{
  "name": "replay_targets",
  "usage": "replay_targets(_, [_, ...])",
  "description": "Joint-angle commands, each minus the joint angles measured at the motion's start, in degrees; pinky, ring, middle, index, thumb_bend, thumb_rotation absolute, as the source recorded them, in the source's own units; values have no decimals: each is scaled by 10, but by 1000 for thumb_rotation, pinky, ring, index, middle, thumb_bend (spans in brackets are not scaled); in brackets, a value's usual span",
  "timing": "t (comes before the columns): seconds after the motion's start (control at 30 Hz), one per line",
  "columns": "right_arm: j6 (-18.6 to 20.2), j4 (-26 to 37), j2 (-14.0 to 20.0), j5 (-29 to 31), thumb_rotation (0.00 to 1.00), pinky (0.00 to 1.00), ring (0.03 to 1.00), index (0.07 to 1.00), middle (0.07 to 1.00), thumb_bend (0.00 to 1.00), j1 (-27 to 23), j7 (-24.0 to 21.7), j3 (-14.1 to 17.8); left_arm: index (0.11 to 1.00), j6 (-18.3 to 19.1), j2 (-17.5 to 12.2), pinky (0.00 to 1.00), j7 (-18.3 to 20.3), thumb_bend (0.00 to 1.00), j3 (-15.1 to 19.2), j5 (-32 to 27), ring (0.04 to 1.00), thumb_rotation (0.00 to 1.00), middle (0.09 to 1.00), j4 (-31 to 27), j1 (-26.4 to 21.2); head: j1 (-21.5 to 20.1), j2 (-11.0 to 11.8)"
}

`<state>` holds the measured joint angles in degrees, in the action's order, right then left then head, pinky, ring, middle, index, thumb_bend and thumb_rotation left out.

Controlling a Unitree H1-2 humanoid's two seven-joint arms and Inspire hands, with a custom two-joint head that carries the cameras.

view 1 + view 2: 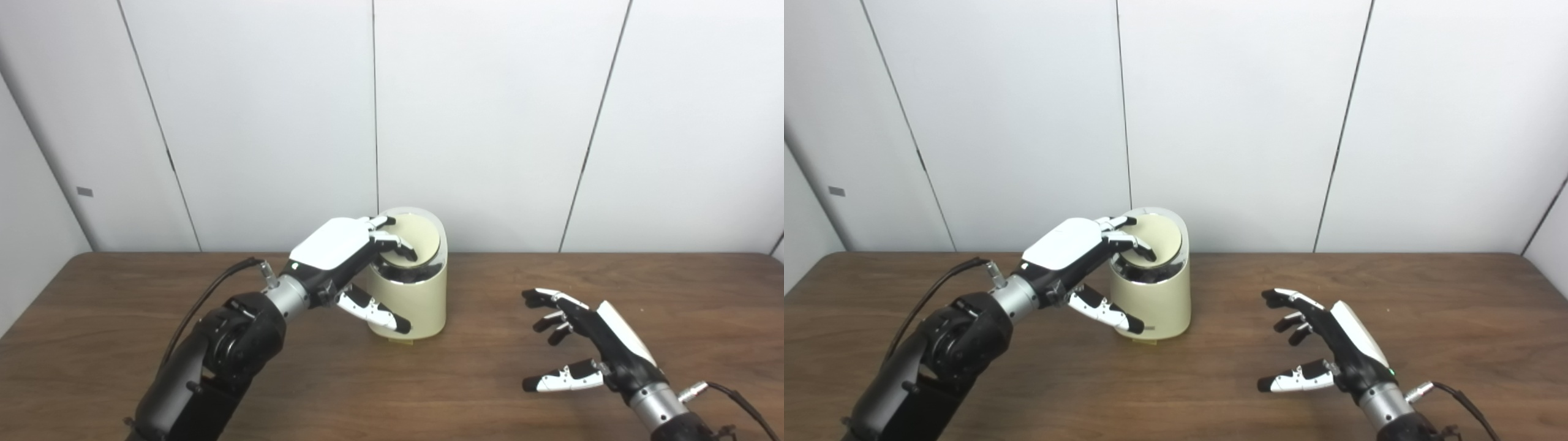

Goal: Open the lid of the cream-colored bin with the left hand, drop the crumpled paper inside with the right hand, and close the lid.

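Observation:
The cream-colored bin point(419, 306) stands upright at the middle of the table, near the back wall. Its round lid point(424, 237) is tilted inward, and a dark gap shows under the lid's front edge. My left hand point(343, 246) reaches over the bin's left rim with its fingers curled down onto the lid; the thumb hangs apart in front of the bin wall. My right hand point(585, 337) hovers low over the table to the right of the bin, fingers spread, holding nothing. No crumpled paper shows in either view.
The brown wooden table point(122, 306) runs from edge to edge, with white wall panels point(490, 122) close behind the bin. Cables trail from both wrists.

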<state>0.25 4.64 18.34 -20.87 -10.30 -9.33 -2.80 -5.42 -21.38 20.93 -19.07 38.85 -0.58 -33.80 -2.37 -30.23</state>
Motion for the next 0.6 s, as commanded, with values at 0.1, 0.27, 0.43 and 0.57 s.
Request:
replay_targets(0.1, [-7,21,5,3,60,512,645,812,795,810,-14,10,5,769,-15,-13,971,-5,1000,-8,31,959,459,765,-12,-19,0,0])
replay_targets(0.27, [-5,23,5,4,61,509,647,813,798,809,-14,9,6,759,-33,-15,915,-22,1000,-16,64,947,491,758,-1,-22,-1,-1])
replay_targets(0.43, [-8,23,4,6,51,517,648,810,797,810,-12,11,7,760,-33,-15,944,-23,1000,-24,93,955,500,760,0,-23,-1,-2])
replay_targets(0.57, [-9,23,6,3,65,514,643,809,796,806,-12,12,6,766,-24,-14,966,-10,1000,-27,107,966,509,765,-4,-23,-2,-4])
